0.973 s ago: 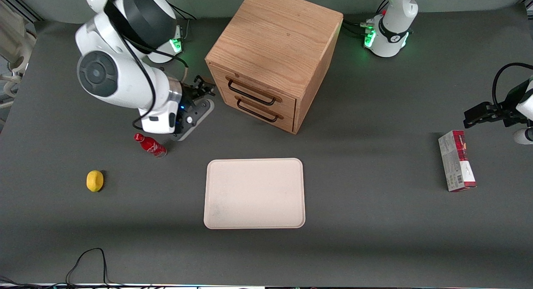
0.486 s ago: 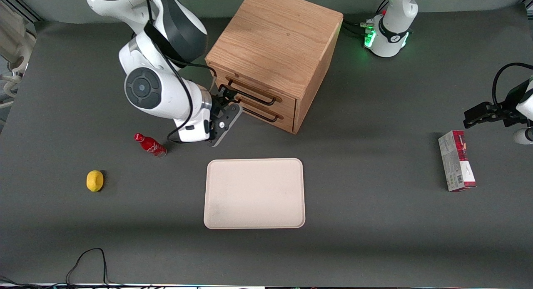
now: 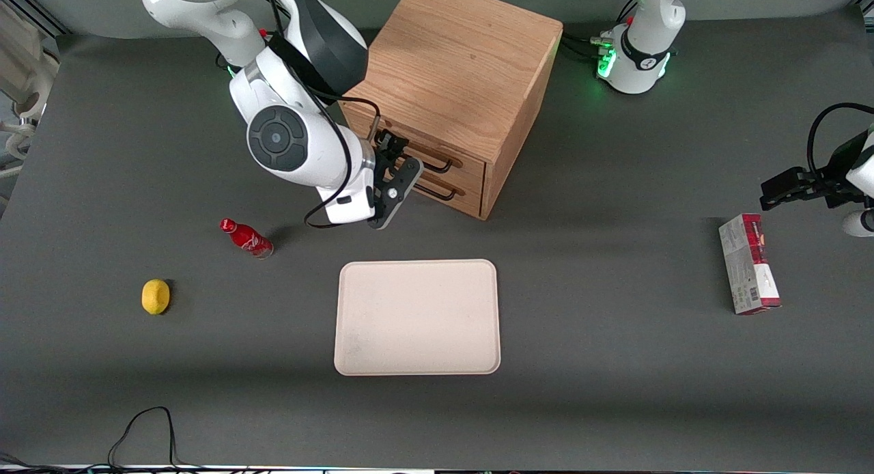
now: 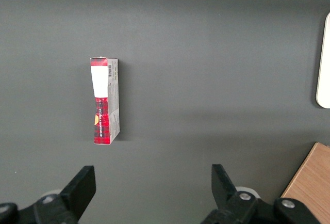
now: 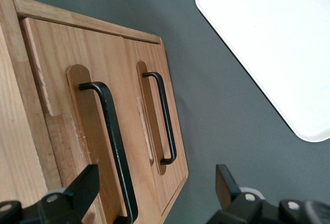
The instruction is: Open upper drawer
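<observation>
Gripper sits right in front of the wooden cabinet, level with the upper drawer, fingers spread apart, holding nothing. In the wrist view the 2 fingers straddle open space, with the upper drawer's black wire handle running between them; whether either finger touches it, can't tell. Lower drawer with its own handle is just below, also shut.

Progress: approach looks about done, nothing else. Upper drawer front is flush with the cabinet face, no gap, so no pull yet. Left to do, by my read: close on the handle, pull straight out from the cabinet front.

Other stuff: beige tray nearer the camera than the cabinet, red bottle and lemon toward the working arm's end, red carton toward the parked arm's end.
</observation>
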